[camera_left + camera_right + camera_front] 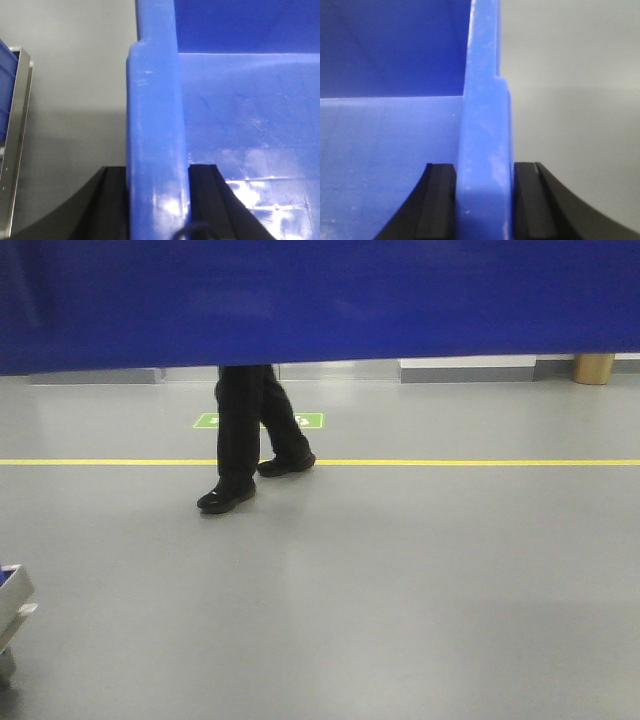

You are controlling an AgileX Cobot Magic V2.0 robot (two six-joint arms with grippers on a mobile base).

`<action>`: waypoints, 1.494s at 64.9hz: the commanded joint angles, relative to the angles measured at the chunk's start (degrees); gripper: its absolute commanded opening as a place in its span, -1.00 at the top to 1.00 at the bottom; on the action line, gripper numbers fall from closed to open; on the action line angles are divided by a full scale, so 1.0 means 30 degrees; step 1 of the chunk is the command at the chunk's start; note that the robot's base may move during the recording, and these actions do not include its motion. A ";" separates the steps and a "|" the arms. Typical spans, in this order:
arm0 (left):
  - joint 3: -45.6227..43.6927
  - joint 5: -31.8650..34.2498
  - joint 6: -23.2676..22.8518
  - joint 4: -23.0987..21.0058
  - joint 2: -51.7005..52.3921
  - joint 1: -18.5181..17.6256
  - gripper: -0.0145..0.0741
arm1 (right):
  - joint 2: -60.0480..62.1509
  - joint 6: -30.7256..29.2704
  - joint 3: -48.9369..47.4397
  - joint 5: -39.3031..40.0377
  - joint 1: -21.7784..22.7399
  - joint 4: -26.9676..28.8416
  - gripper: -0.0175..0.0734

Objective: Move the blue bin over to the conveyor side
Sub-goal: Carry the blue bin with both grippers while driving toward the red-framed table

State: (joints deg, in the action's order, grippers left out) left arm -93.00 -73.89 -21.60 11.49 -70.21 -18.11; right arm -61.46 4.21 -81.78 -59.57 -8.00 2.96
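The blue bin (320,300) hangs above the grey floor (400,600), its wall spanning the top of the front view. The left gripper (158,172) clamps the bin's rim on one side, one black finger inside and one outside. The right gripper (483,170) pinches the opposite rim the same way. A person's legs (245,430) cross a yellow line (500,462). A steel rail (17,140) shows at the left edge of the left wrist view.

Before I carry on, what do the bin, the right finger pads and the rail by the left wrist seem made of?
Blue bin: moulded plastic, glossy, judging by soft highlights and fine scuffs. Finger pads: black, matte, likely rubber, though the look leaves it open. Rail: bare metal, probably stainless steel, with a bright streaky sheen.
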 commanded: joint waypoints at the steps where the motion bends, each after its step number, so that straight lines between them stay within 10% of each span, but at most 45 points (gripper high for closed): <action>1: -0.0277 0.1311 0.0049 0.0594 0.0425 -0.0071 0.72 | 0.0382 -0.0270 -0.0298 0.2147 0.0099 -0.0573 0.81; 97: -0.0277 0.1311 0.0049 0.1784 0.0425 -0.0071 0.72 | 0.0348 -0.0270 -0.0298 0.2851 0.0099 -0.0573 0.81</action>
State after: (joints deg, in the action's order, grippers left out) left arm -93.00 -73.67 -21.60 12.69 -70.21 -18.11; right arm -61.46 4.21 -81.78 -57.42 -8.00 3.41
